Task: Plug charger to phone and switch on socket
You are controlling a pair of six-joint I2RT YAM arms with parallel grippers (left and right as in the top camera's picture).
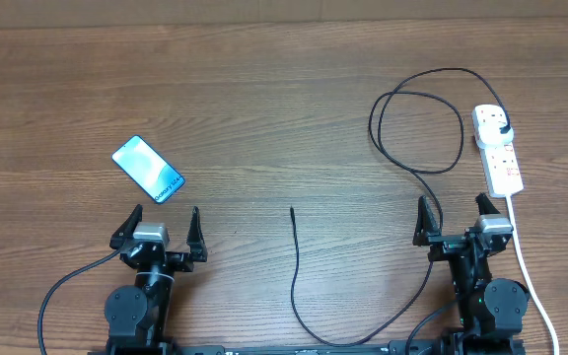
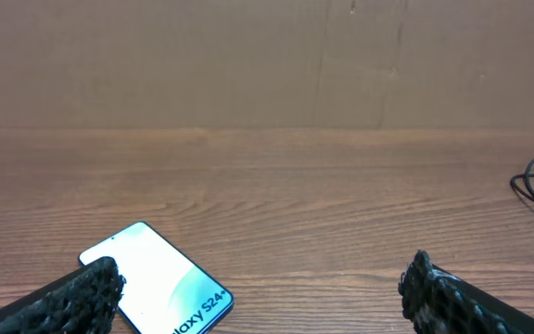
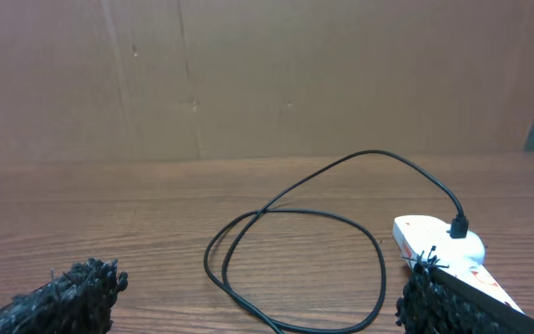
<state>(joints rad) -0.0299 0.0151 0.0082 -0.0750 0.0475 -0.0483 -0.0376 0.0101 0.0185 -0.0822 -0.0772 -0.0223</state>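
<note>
The phone (image 1: 148,169) lies flat on the table at the left, its blue-teal screen up; in the left wrist view it (image 2: 156,289) sits just ahead of the left finger. The socket (image 1: 498,150) lies at the far right with the charger's black plug (image 1: 500,121) in its far end. The charger cable (image 1: 417,123) loops on the table and runs round to its connector tip (image 1: 292,210) at the centre. My left gripper (image 1: 157,229) is open and empty, just near of the phone. My right gripper (image 1: 455,219) is open and empty, just near of the socket (image 3: 438,241) and cable loop (image 3: 295,264).
The socket's thick white cord (image 1: 531,271) runs down the right side past the right arm. A brown cardboard wall (image 2: 248,56) stands behind the wooden table (image 1: 264,118).
</note>
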